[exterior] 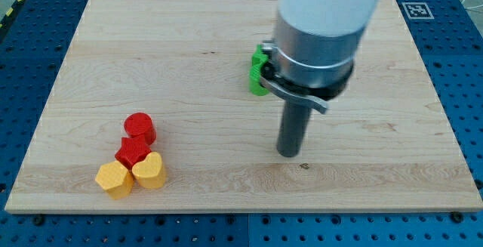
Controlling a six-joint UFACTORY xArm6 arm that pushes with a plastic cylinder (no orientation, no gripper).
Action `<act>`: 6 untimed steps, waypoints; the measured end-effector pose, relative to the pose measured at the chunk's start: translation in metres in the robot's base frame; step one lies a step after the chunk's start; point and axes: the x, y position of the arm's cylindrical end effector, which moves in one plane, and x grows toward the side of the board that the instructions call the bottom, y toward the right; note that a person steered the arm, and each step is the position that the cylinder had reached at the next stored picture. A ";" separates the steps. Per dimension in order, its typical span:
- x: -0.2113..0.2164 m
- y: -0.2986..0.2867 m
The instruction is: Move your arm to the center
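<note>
My tip (pixel 288 153) rests on the wooden board (pixel 189 66), right of the board's middle and a little toward the view's bottom. A green block (pixel 258 71), its shape partly hidden by the arm's body, lies just above and left of the rod. At the lower left sit a red cylinder (pixel 139 127), a red star-like block (pixel 133 152), a yellow hexagon block (pixel 114 179) and a yellow heart-like block (pixel 149 171), all close together and far from my tip.
The arm's large white and grey body (pixel 321 20) covers the board's upper middle-right. A black-and-white marker tag (pixel 416 10) sits at the board's upper right corner. A blue perforated table (pixel 30 58) surrounds the board.
</note>
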 end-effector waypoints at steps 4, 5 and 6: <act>-0.135 -0.119; -0.140 -0.099; -0.140 -0.071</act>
